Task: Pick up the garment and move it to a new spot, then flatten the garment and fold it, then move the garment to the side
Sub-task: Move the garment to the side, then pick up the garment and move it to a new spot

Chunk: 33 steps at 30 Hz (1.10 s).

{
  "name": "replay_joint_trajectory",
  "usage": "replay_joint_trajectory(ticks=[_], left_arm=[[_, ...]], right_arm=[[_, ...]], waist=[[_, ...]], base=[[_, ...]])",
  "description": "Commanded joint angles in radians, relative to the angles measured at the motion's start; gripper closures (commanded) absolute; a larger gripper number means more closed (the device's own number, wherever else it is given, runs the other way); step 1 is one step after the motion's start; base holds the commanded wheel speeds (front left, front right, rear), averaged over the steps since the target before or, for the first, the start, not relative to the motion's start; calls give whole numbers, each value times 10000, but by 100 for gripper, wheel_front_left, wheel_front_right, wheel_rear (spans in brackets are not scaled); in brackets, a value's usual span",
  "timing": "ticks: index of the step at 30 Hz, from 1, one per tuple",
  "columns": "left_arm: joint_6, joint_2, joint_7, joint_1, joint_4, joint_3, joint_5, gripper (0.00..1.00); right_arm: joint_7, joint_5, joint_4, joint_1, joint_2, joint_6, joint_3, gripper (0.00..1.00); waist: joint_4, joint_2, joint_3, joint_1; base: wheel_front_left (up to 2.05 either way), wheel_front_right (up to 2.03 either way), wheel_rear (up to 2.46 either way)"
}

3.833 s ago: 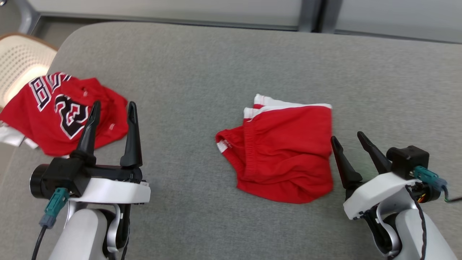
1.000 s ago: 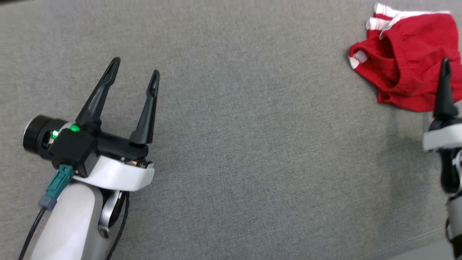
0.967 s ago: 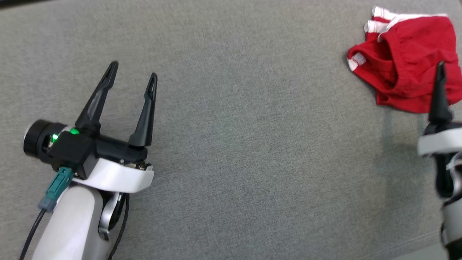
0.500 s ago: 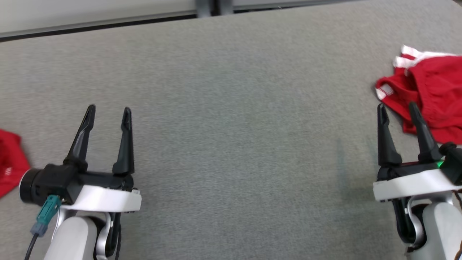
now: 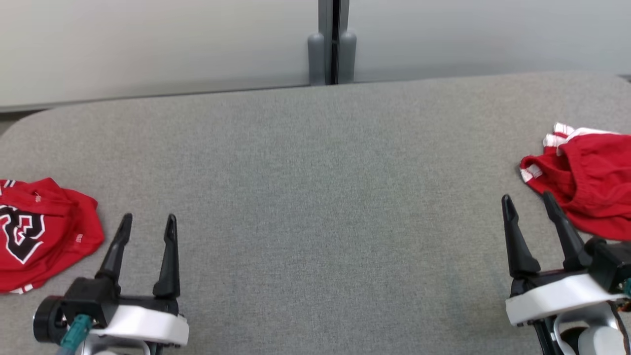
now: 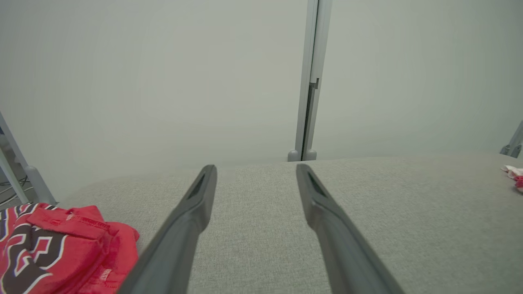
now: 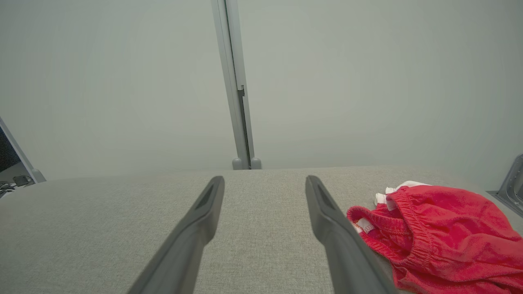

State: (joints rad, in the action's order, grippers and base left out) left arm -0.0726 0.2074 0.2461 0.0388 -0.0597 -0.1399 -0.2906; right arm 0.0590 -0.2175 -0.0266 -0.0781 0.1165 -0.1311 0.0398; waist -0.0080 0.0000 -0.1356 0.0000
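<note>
- Two red garments on the grey pad (image 5: pixel 315 197). Which is ours?
- My guess is the jersey (image 5: pixel 44 231). It lies bunched at the left edge of the head view, black-and-white numeral up. The shorts (image 5: pixel 586 192) at the right edge look doubled over, white trim on the far side. Not certain from this alone.
- Grippers?
- Left gripper (image 5: pixel 149 218) at lower left, right gripper (image 5: pixel 527 197) at lower right. Both have jaws spread wide with nothing between them, fingertips over bare pad. The left one is near the jersey, apart from it. The right one's outer finger runs close by the shorts' near edge; contact cannot be told.
- Handling?
- Light, limp cloth. The jersey is probably smooth and a little slick, so it will sag and slide with no stiffness to lean on. The shorts look softer and napped in the right wrist view, with a gathered elastic band. Nothing fragile.
- Where to take hold?
- Pinch a raised fold or a seamed hem, where the cloth is thickest. The heap hides the shoulders. Two holds, well apart, should let it hang open.
- Surface?
- Woven grey fabric, matte, with a rounded corner at upper left. I expect some drag on the cloth. Pale smooth wall panels (image 5: pixel 148 44) behind, grey post (image 5: pixel 331 54) at top centre.
</note>
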Motion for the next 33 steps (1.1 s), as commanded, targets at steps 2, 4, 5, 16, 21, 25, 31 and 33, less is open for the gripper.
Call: replay_joint_trajectory(ticks=[2,4,5,16,21,25,31,33], left_arm=[[-87,58,-116,-413,44,-88,17,0],[-125,62,-200,-634,95,-125,0,0],[-175,62,-229,-756,126,-133,-5,0],[-431,180,-574,-1555,673,-172,-29,0],[-496,222,-665,-1588,821,-198,-16,0],[-530,229,-738,-1601,926,-234,-29,0],[-571,245,-779,-1612,979,-285,-66,0],[-576,252,-803,-1599,988,-303,-81,0]], right_arm=[[-200,24,126,424,-18,7,-49,0],[-310,46,227,668,-45,7,-96,0],[-385,86,280,802,-60,7,-119,0],[-856,179,944,1612,-146,7,-224,0],[-922,206,1069,1657,-183,7,-234,0],[-900,146,1083,1666,-193,7,-269,0],[-883,200,1111,1646,-223,7,-260,0],[-874,219,1098,1634,-232,7,-281,0]], waist=[[4,0,559,0],[9,0,802,0],[9,0,910,0],[-77,0,1420,0],[-95,0,1419,0],[-75,0,1418,0],[-70,0,1411,0],[-65,0,1409,0]], base=[[0,0,0],[0,0,0],[0,0,0],[0,0,0],[0,0,0],[0,0,0],[0,0,0],[0,0,0]])
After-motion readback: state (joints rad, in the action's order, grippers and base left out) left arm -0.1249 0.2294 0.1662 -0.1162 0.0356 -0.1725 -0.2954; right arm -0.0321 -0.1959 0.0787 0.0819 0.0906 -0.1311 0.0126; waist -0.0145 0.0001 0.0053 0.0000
